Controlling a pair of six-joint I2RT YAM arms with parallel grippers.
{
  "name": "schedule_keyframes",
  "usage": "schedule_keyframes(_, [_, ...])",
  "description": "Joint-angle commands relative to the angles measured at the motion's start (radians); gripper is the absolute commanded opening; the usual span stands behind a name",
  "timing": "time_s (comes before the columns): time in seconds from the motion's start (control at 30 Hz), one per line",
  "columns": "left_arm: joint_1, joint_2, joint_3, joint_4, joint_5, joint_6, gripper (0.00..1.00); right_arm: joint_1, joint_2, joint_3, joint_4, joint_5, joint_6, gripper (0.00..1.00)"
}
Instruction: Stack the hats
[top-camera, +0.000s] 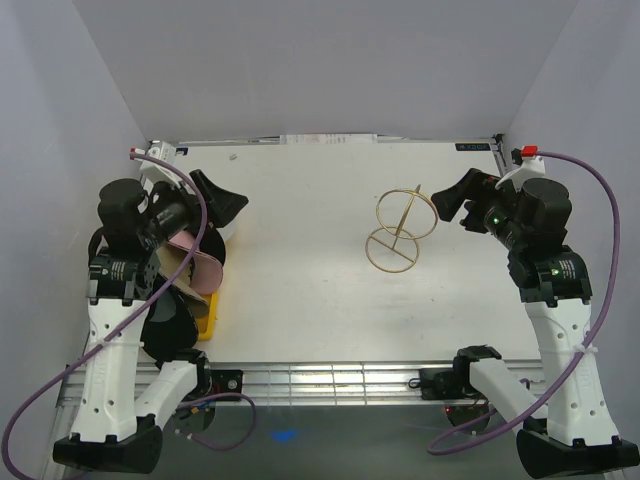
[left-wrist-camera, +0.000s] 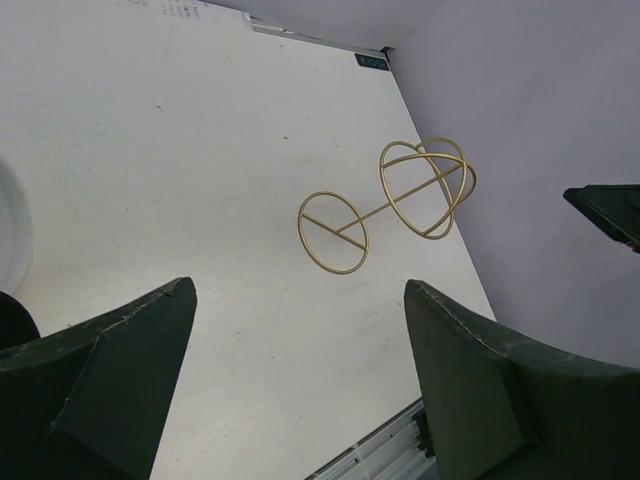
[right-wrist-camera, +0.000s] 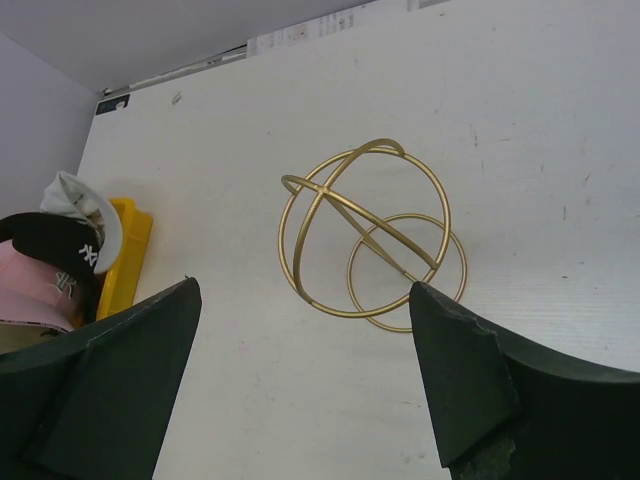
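At the left edge of the tabletop: hats, heaped over a yellow tray; soft, light, floppy crowns, likely best pinched at the stiffer brim. Centre-right: gold wire stand. Left gripper and right gripper: both wide open, empty.

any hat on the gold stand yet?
No. In the top view the gold wire stand is bare, and the hats are piled far to the left by the yellow tray.
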Motion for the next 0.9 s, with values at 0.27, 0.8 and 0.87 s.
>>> schedule_keyframes(0.27, [-0.001, 0.0, 0.109, -0.056, -0.043, 0.021, 0.95, -0.001, 0.023, 0.027, 0.05, -0.173, -0.058, 1.0])
schedule_keyframes(0.8, [-0.001, -0.006, 0.239, -0.095, -0.218, -0.21, 0.93, 1.011, 0.375, -0.061, 0.439, 0.267, 0.114, 0.88])
schedule_keyframes(0.87, [-0.001, -0.032, 0.245, -0.147, -0.256, -0.218, 0.93, 1.057, 0.466, -0.038, 0.476, 0.267, 0.113, 0.83])
